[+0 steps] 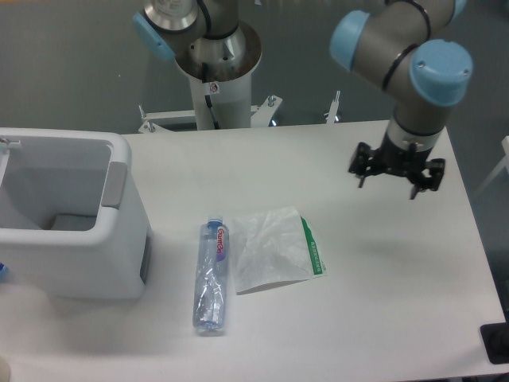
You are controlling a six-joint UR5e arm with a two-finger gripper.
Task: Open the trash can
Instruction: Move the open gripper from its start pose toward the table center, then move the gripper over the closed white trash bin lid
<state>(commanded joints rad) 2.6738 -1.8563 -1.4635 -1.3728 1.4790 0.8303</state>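
Far left: trash can (119, 263), white and boxy with rounded corners, standing on the white table (382, 302) and cut off by the left frame edge. Top open, no lid visible over the opening; interior walls grey-white, floor partly seen, contents not discernible beyond a shadowed patch at the bottom. Grey rectangular tab (116, 185) on the right rim. Small blue object at the lower left edge, mostly out of frame, not identifiable. Just right of the bin, apart from it: 1 clear plastic bottle (211, 277) lying on its side, lengthwise toward the camera, red-and-purple label near the far end, looks empty and crumpled. Touching or nearly touching its right side: 1 flat white plastic bag (270, 251) with a green strip along its right edge. Behind, beyond the far table edge: robot base column (216, 64) with blue joint caps. Right of centre: gripper (395, 177) hanging above the table on the grey-and-blue arm (398, 56), pointing down, well apart from bin, bottle and bag. Fingers dark, spread apart, nothing between them. Bare table surface under and around the gripper, between bag and right table edge, and along the whole near edge. Dark object at the lower right corner, cut off.
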